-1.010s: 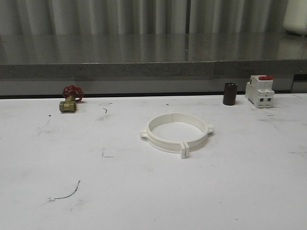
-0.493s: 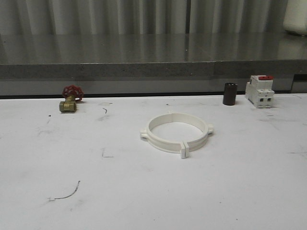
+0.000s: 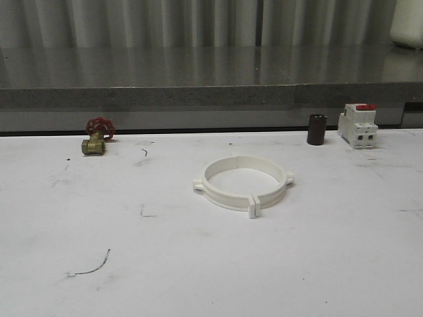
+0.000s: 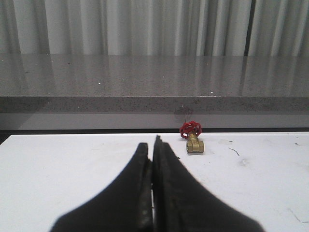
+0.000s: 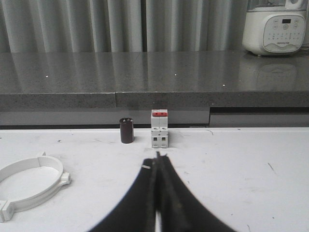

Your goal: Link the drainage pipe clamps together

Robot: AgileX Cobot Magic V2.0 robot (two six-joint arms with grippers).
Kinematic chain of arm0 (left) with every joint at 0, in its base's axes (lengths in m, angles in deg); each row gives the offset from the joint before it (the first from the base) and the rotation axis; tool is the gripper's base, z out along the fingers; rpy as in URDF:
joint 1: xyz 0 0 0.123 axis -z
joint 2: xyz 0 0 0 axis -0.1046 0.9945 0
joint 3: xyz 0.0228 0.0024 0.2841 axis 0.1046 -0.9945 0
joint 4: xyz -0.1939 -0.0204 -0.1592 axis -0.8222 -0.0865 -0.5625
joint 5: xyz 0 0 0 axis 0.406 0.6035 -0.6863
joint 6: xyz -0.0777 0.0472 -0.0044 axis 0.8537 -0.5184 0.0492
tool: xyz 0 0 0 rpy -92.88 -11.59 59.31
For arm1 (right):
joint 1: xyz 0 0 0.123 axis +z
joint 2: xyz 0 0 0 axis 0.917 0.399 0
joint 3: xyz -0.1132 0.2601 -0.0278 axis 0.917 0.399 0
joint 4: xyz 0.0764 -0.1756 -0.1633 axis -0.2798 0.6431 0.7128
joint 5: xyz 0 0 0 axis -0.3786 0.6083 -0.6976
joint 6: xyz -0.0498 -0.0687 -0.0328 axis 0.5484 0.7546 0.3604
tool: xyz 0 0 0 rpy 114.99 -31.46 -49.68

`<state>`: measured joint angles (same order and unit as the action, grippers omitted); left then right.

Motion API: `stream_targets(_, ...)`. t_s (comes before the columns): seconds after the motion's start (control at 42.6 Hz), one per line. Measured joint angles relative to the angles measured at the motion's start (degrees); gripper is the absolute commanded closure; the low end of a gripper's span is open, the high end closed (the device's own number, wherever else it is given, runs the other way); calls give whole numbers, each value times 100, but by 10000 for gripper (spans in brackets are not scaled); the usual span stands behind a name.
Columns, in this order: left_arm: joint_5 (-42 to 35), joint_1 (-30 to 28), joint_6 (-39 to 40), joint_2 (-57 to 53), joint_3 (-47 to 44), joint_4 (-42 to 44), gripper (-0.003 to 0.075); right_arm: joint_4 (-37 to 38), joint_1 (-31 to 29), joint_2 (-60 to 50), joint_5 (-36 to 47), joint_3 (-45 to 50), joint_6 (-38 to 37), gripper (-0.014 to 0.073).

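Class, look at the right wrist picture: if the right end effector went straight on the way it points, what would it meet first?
Most likely the corrugated wall at the back, passing above the white switch with the red top, nearly dead ahead of the shut right end effector; the dark cylinder stands just beside that line. Depth is uncertain.

no legible text in any view. white appliance [image 5: 275,26] on grey ledge, right wrist view: control panel with small display and button icons, characters too small to read. white switch with red top [image 5: 159,128] on worktop: no readable marking. pen scribbles on worktop [image 3: 89,267], not letters.
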<state>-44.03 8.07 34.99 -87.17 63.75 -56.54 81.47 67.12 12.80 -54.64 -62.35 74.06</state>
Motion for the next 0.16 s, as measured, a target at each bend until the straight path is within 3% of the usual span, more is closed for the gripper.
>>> stream_targets(0.164, 0, 0, 0, 0, 0, 0, 741, 0, 0, 0, 0, 0, 0, 663)
